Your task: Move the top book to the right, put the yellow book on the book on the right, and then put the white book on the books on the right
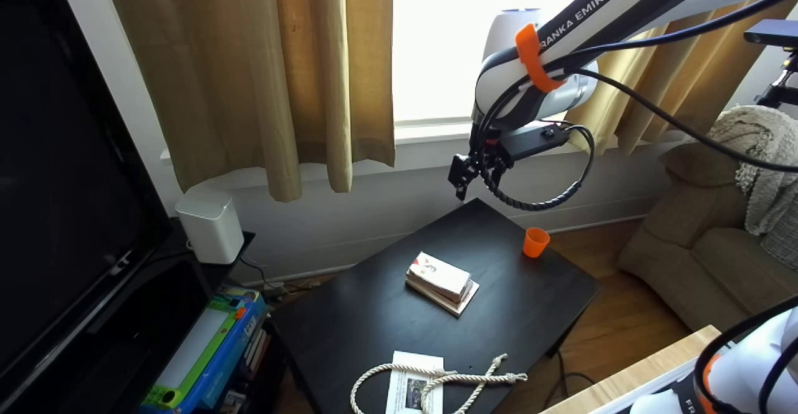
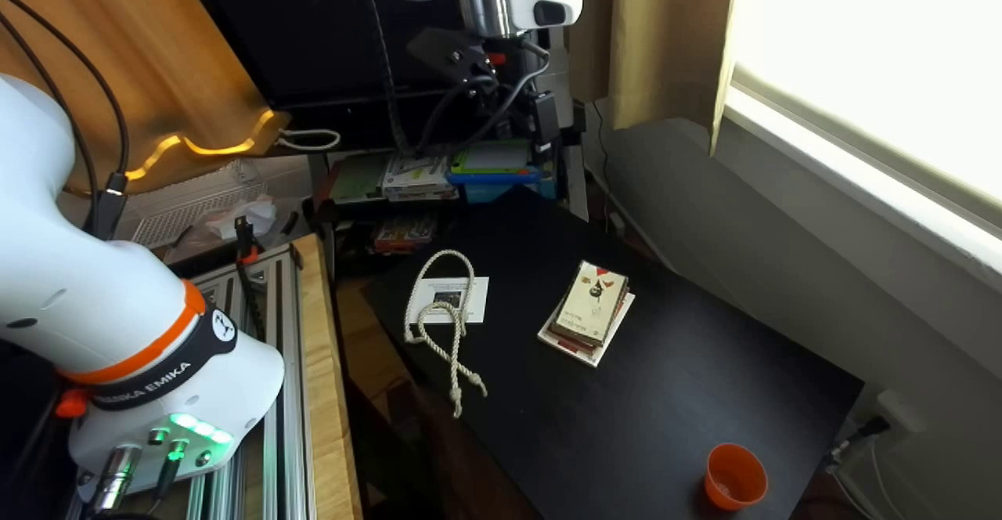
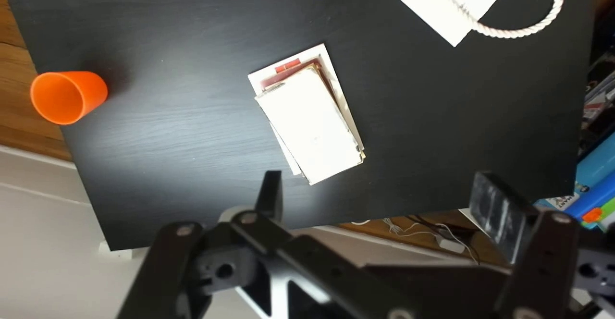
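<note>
- A broad stretch of tabletop (image 2: 665, 395) is seen between the book stack (image 3: 310, 122) and the orange cup (image 3: 91, 91), which is set close to an edge
- The stack is placed near the middle of the tabletop, well apart from the rope (image 3: 509, 33) and the printed sheet (image 3: 432, 9)
- The gripper (image 3: 379, 191) is held above tabletop level, its fingers (image 3: 497, 213) spread wide apart
- The black tabletop is marked by fine grain; the cup is smooth, round and tapered; the rope is twisted, knotted at its ends and looped across the sheet
- The top book (image 2: 583, 316) is faced in cream, with a small dark and red picture; below it a reddish-brown cover (image 3: 288, 75) is partly exposed, and a wider white book (image 3: 310, 55) is laid flat at the bottom
</note>
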{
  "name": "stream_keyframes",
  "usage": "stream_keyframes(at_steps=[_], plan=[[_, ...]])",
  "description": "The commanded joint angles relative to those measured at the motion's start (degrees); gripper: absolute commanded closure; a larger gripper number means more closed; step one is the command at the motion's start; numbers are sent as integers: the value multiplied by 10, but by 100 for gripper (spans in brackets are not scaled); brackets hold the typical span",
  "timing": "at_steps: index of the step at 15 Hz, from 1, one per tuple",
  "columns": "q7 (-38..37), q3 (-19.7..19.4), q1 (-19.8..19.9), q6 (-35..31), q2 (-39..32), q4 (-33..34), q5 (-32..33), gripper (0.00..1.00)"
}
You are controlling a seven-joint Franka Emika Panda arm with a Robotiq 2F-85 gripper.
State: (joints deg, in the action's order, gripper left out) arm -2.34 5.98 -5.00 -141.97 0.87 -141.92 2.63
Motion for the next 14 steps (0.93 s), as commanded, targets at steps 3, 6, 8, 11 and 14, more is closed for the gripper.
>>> stream_keyframes(at_steps=[3,6,8,11,14], plan=[[-7,-3,-9,-108,-131,32,42,0],[-48,-35,-39,-168,-205,59,134,0],[-56,-53,-60,-204,-259,82,153,0],[-33,-58,-73,-246,-338,121,135,0],[1,-29,-50,-268,-402,156,101,0]])
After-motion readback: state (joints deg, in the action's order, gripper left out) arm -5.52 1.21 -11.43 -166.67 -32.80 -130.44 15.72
